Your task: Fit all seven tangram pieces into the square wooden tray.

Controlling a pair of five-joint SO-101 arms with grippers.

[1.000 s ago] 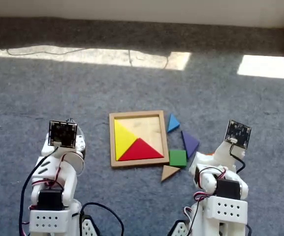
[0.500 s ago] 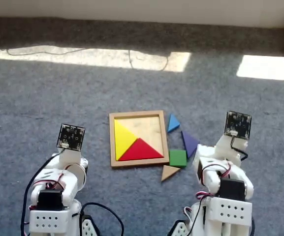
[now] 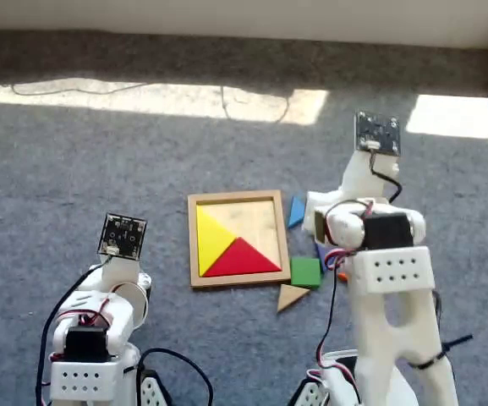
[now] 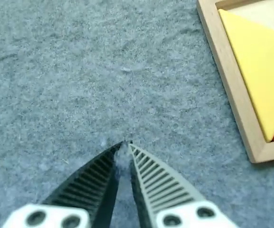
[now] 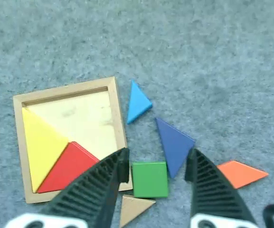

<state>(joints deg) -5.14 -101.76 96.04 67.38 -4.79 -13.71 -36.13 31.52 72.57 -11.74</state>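
Observation:
The square wooden tray lies mid-carpet and holds a yellow triangle and a red triangle. To its right lie a light blue triangle, a green square and a tan triangle. The right wrist view adds a dark blue triangle and an orange piece. My right gripper hangs open high above the green square and the dark blue triangle. My left gripper is shut and empty, low over bare carpet left of the tray.
Grey carpet surrounds everything. The right arm stands tall over the loose pieces and hides the dark blue triangle from above. The left arm is folded near the front left. A cable lies along the far sunlit strip.
The right arm has risen and swung forward over the loose pieces beside the tray. The left arm moved down and sideways a second ago, then kept still. No piece has moved.

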